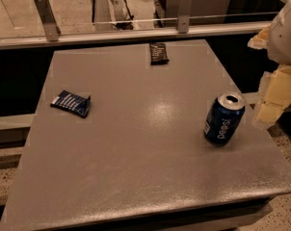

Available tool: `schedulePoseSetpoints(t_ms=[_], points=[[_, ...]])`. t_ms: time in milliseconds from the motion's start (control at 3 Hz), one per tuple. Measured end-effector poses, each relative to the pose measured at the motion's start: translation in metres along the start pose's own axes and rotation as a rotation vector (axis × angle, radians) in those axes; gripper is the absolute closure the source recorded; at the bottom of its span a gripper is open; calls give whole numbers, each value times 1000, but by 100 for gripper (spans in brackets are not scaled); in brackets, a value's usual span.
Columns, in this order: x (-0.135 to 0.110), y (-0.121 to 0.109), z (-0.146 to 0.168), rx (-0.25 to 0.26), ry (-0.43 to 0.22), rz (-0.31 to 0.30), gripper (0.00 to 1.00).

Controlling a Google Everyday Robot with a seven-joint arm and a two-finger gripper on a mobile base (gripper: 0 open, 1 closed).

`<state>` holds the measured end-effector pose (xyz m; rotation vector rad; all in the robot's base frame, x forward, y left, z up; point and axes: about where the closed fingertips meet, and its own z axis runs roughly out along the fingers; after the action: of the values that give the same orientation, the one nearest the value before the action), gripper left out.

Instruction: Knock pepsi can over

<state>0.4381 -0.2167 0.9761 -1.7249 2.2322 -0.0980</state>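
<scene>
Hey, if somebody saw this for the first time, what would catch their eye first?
Most likely the pepsi can, standing upright near the right edge of the grey table, with the robot's pale hand just to its right, not touching it. After that, the flat blue snack packet on the table's left side and the dark snack packet at its far edge.

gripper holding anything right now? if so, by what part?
Nothing is held. The gripper hangs at the picture's right edge, apart from the pepsi can, which stands upright on the table, untouched.
</scene>
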Motion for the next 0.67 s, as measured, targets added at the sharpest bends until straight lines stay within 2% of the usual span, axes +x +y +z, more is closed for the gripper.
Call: schedulePoseSetpoints(t_ms=[333, 667], points=[[0, 0, 0, 0, 0, 0, 0], [6, 3, 6, -10, -40, 26, 0]])
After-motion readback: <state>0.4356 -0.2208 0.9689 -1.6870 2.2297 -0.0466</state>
